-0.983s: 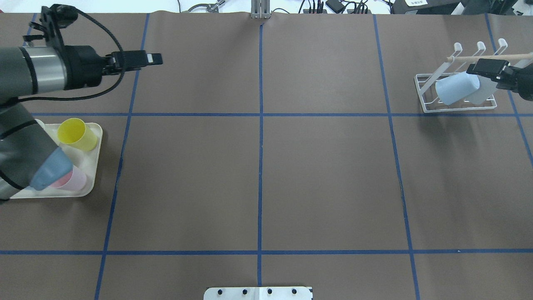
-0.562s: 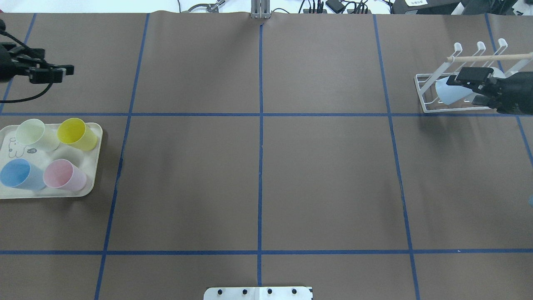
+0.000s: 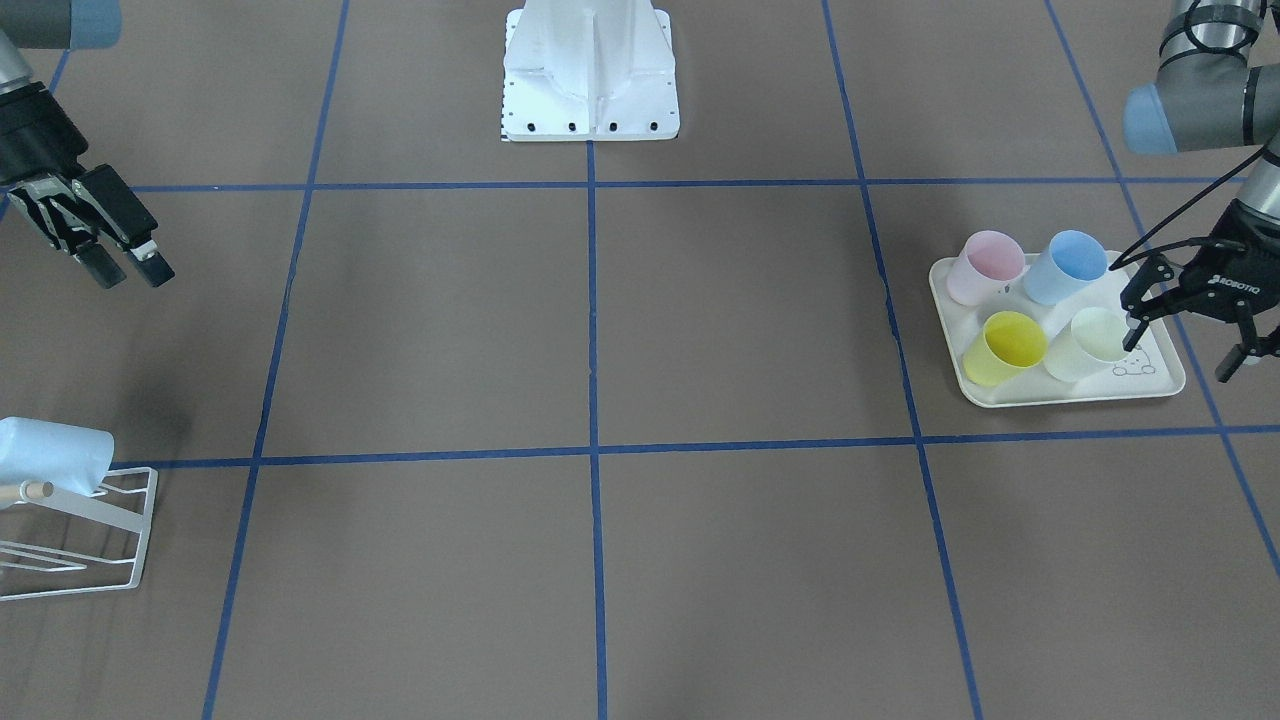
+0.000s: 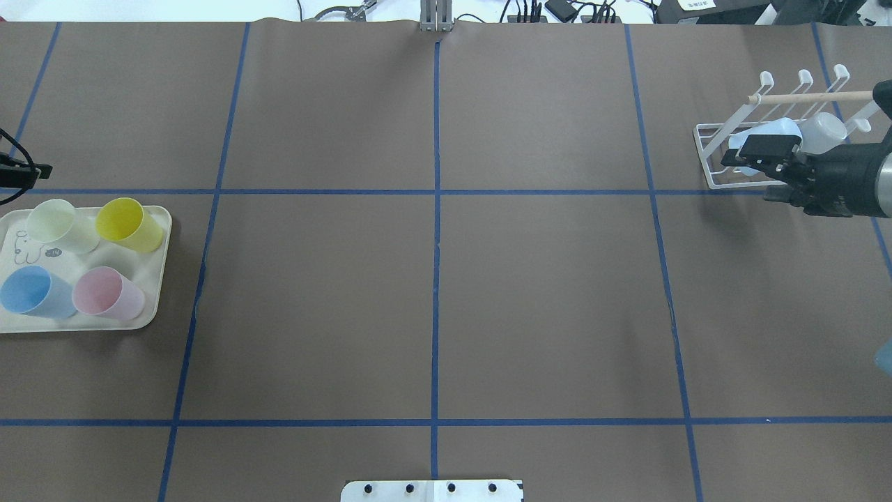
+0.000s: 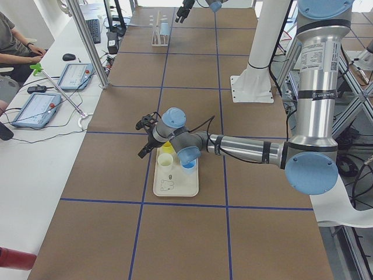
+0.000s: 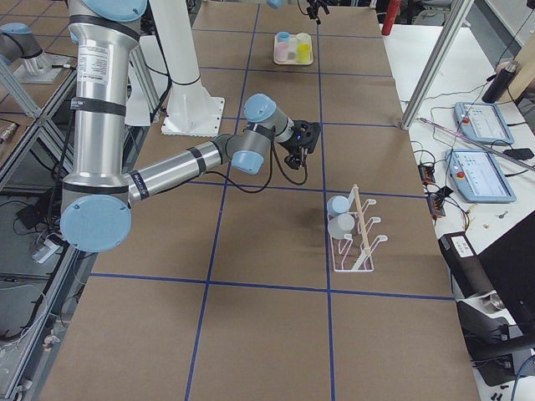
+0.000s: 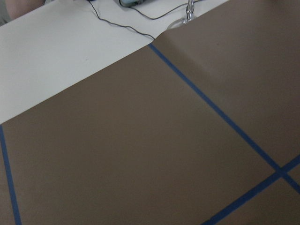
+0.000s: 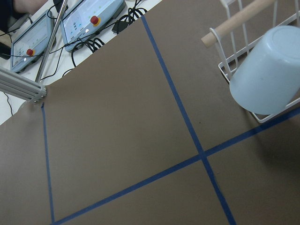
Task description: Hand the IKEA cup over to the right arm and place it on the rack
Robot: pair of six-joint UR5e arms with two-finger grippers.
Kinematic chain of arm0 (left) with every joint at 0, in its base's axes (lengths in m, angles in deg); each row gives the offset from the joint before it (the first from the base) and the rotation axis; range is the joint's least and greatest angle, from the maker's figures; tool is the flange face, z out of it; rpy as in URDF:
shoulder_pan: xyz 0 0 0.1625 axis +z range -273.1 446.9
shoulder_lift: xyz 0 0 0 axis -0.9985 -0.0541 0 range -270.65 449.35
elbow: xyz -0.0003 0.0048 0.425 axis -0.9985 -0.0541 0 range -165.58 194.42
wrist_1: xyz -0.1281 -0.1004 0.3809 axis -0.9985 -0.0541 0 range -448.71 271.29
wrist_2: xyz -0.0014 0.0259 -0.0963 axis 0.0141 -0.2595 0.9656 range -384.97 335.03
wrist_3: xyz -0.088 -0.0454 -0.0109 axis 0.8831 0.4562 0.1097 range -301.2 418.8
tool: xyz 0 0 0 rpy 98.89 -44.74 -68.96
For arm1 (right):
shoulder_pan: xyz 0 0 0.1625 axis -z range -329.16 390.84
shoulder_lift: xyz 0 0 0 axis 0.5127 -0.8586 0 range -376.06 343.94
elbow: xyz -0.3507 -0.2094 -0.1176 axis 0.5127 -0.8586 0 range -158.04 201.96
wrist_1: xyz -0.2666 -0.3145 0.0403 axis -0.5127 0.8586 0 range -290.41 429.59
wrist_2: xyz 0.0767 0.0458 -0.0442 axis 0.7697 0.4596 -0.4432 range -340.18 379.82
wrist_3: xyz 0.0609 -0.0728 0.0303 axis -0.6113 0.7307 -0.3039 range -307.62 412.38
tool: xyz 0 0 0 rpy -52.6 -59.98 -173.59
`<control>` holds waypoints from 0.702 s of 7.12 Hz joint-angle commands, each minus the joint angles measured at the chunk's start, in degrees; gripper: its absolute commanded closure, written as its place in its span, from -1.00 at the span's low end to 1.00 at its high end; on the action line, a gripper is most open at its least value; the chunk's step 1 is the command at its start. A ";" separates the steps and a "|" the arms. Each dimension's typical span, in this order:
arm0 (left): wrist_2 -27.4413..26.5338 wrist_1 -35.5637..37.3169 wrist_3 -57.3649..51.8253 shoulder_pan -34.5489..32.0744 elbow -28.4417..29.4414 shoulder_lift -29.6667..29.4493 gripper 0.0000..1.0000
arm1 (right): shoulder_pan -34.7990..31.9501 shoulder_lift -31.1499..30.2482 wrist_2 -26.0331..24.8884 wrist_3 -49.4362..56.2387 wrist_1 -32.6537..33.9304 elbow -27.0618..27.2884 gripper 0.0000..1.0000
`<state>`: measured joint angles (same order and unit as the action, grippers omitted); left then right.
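Note:
The white wire rack [image 4: 709, 155] stands at the far right, at the lower left in the front view [image 3: 135, 520]. A light blue cup [image 4: 770, 129] [image 3: 50, 455] [image 8: 269, 70] and a whitish cup [image 4: 822, 131] hang on it, mouths down. My right gripper [image 4: 749, 157] [image 3: 125, 268] is open and empty, just on the near side of the rack. My left gripper [image 3: 1180, 340] [image 4: 31, 172] is open and empty, hovering at the tray's outer edge beside the pale green cup [image 3: 1090, 345].
A cream rabbit-print tray [image 4: 157, 279] [image 3: 1150, 378] at the left holds several cups: pale green [image 4: 59, 224], yellow [image 4: 129, 223], blue [image 4: 31, 291], pink [image 4: 108, 293]. The robot's white base [image 3: 590, 70] stands at the near-side middle. Blue tape lines grid the brown table.
My left arm has swung off to the left, uncovering the tray. My right gripper has drawn back from the light blue cup, which stays on the rack.

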<state>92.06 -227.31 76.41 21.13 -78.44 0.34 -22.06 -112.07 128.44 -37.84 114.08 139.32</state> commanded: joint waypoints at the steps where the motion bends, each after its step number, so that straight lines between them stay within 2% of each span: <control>1: 1.36 11.61 -0.21 0.11 0.14 -1.42 -0.88 | 1.57 0.04 0.09 -3.21 -4.03 -0.20 -1.00; 2: 2.32 13.95 0.39 -0.06 0.14 -1.17 -0.89 | 1.93 0.04 0.09 -3.21 -4.67 -0.21 -1.00; 4: 9.68 21.06 1.36 -0.32 -1.16 -2.31 -0.88 | 3.68 0.13 -0.43 -3.21 -4.68 -0.38 -1.00; 5: 9.79 21.09 3.80 -0.33 -1.36 -2.13 -0.88 | 3.77 0.39 -0.52 -3.21 -4.68 -0.64 -1.00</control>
<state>100.37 -207.71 78.15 20.87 -79.16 -1.78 -18.77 -111.91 128.08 -41.04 109.47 138.94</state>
